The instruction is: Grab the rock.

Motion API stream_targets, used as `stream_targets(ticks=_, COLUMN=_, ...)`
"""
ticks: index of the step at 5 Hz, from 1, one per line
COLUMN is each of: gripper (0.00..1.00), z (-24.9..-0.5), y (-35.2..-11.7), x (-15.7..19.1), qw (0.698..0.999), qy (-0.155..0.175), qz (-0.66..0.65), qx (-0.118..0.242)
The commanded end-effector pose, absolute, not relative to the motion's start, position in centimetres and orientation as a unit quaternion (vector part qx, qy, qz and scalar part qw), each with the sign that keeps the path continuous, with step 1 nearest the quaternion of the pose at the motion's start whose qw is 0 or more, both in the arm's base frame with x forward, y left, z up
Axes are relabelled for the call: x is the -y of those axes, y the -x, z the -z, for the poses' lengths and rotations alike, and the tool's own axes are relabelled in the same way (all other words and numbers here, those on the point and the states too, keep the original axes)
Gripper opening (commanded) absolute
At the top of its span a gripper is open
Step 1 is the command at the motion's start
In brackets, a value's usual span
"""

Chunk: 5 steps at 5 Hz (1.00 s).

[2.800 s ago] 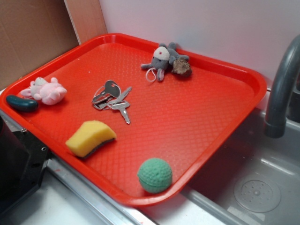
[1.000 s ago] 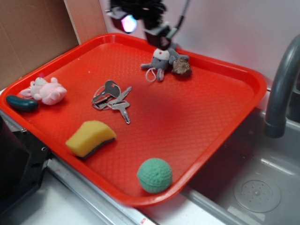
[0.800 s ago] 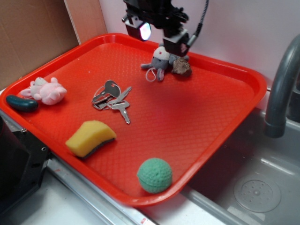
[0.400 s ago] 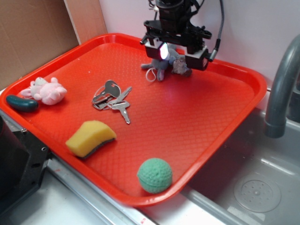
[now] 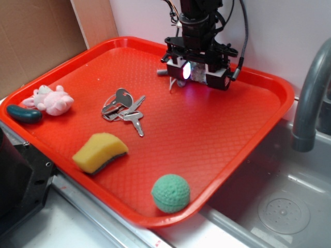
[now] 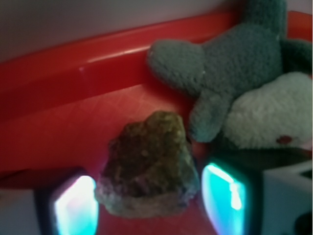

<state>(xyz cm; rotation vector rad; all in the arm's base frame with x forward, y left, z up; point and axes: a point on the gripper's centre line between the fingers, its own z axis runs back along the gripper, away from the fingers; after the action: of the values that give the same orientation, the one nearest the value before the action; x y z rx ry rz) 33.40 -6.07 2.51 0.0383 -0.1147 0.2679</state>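
rock (image 6: 149,166), lumpy and brown-grey, is seen in the wrist view lying on the red tray (image 6: 58,127) near its far rim, between the two lit fingertips (image 6: 76,208) of the gripper (image 6: 149,203). the jaws are spread wide, one to each side of the stone, and no contact with it can be made out. just beside the rock, touching or nearly so, a grey plush mouse (image 6: 234,83) with a white face is seen against the rim.

in the exterior view the gripper (image 5: 195,71) is lowered at the far edge of the tray (image 5: 248,129), and the stone is mostly hidden behind it; only a leg and the cord of the mouse (image 5: 166,74) are shown at its left. a bunch of keys (image 5: 124,109) is laid near the middle of the tray, a yellow sponge (image 5: 99,152) and a green knitted ball (image 5: 170,192) nearer the front, a pink plush toy (image 5: 50,99) at the left rim.
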Motion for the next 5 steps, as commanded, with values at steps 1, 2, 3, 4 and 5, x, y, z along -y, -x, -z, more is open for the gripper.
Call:
stream_targets(ticks=1, gripper=0.0, z=-4.3, y=-33.5, x=4.5, qw=0.987, qy=-0.054, qz=-0.133, qx=0.073)
stream_targets(ticks=2, gripper=0.0, z=-9.4, y=-31.5, x=5.0, qw=0.992, qy=-0.042, qz=-0.044, qx=0.109)
stream_targets(ticks=3, gripper=0.0, z=-14.3, y=-28.0, x=5.1, qw=0.991, qy=-0.003, qz=0.012, qx=0.135)
stream_targets(ticks=4, gripper=0.0, z=-18.2, y=-24.9, x=2.9, qw=0.992, qy=0.028, qz=0.038, qx=0.115)
stream_targets(ticks=5, gripper=0.0, z=-18.0, y=-22.2, x=-0.9, qw=0.994, qy=0.04, qz=-0.028, qx=0.097)
